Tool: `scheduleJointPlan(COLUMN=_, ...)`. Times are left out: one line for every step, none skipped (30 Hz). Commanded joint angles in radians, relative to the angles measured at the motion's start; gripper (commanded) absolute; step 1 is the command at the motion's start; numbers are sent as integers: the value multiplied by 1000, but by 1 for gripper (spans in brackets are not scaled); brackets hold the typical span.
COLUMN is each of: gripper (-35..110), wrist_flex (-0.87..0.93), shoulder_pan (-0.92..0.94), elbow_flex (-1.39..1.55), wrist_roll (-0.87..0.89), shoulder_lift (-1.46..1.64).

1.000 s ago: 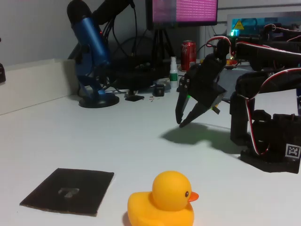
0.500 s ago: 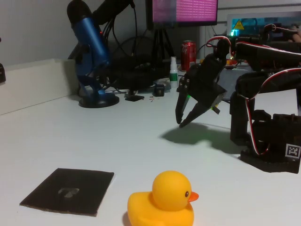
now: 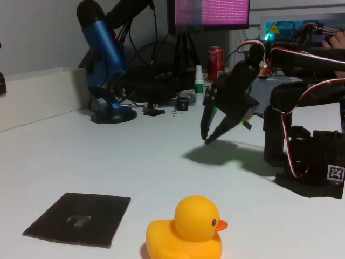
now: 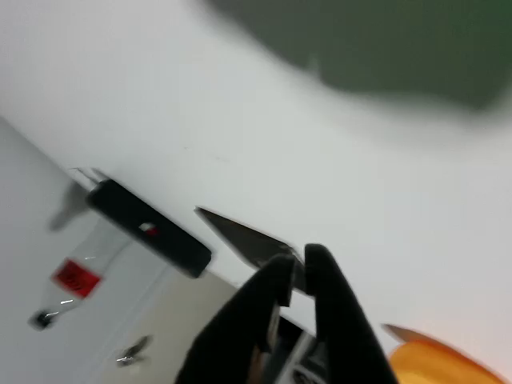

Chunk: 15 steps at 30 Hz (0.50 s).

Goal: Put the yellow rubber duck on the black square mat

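The yellow rubber duck (image 3: 188,229) sits at the front of the white table, beak pointing right; its orange edge (image 4: 436,364) shows at the bottom right of the wrist view. The black square mat (image 3: 80,218) lies flat to the duck's left with a pale mark at its centre; in the wrist view it is a dark wedge (image 4: 244,238) just beyond the fingertips. My black gripper (image 3: 207,139) hangs well behind the duck, tips angled down just above the table. Its fingers (image 4: 320,272) are pressed together with nothing between them.
A blue microphone on a stand (image 3: 105,65) stands at the back left. A red can (image 3: 216,59), a small bottle (image 3: 199,80) and cables clutter the back edge. The arm's base (image 3: 310,162) occupies the right side.
The gripper has not moved. The duck and the mat have not moved.
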Motion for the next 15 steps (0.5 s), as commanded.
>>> scheduleJointPlan(gripper=1, wrist_flex=-8, shoulder_pan=3, elbow_flex=-109, wrist_roll=5, shoulder_lift=11)
scheduleJointPlan(gripper=1, wrist_flex=-8, shoulder_pan=3, elbow_flex=-138, wrist_roll=3, shoulder_lift=3)
scheduleJointPlan(gripper=1, wrist_flex=-8, shoulder_pan=3, elbow_flex=-167, wrist_roll=3, shoulder_lift=-12)
scheduleJointPlan(gripper=1, wrist_flex=-8, shoulder_pan=3, elbow_flex=-199, wrist_roll=3, shoulder_lift=-34)
scheduleJointPlan(gripper=1, wrist_flex=-8, shoulder_pan=5, elbow_flex=-233, wrist_roll=3, shoulder_lift=-63)
scheduleJointPlan(gripper=1, wrist_flex=-8, shoulder_pan=5, elbow_flex=-267, wrist_roll=3, shoulder_lift=-100)
scheduleJointPlan(gripper=1, wrist_flex=-8, shoulder_pan=5, elbow_flex=-307, wrist_roll=3, shoulder_lift=-140)
scheduleJointPlan(gripper=1, wrist_flex=-8, shoulder_pan=5, elbow_flex=-347, wrist_roll=3, shoulder_lift=-184)
scheduleJointPlan(gripper=1, wrist_flex=-8, shoulder_pan=5, elbow_flex=-388, wrist_roll=3, shoulder_lift=-232)
scheduleJointPlan(gripper=1, wrist_flex=-8, shoulder_pan=5, elbow_flex=-431, wrist_roll=3, shoulder_lift=-281)
scheduleJointPlan(gripper=1, wrist_flex=-8, shoulder_pan=5, elbow_flex=-476, wrist_roll=3, shoulder_lift=-328)
scheduleJointPlan(gripper=1, wrist_flex=-8, shoulder_pan=5, elbow_flex=-520, wrist_roll=3, shoulder_lift=-377)
scheduleJointPlan(gripper=1, wrist_flex=-8, shoulder_pan=5, elbow_flex=-565, wrist_roll=3, shoulder_lift=-420)
scheduleJointPlan(gripper=1, wrist_flex=-8, shoulder_pan=5, elbow_flex=-611, wrist_roll=3, shoulder_lift=-462)
scheduleJointPlan(gripper=1, wrist_flex=-8, shoulder_pan=5, elbow_flex=-658, wrist_roll=3, shoulder_lift=-497)
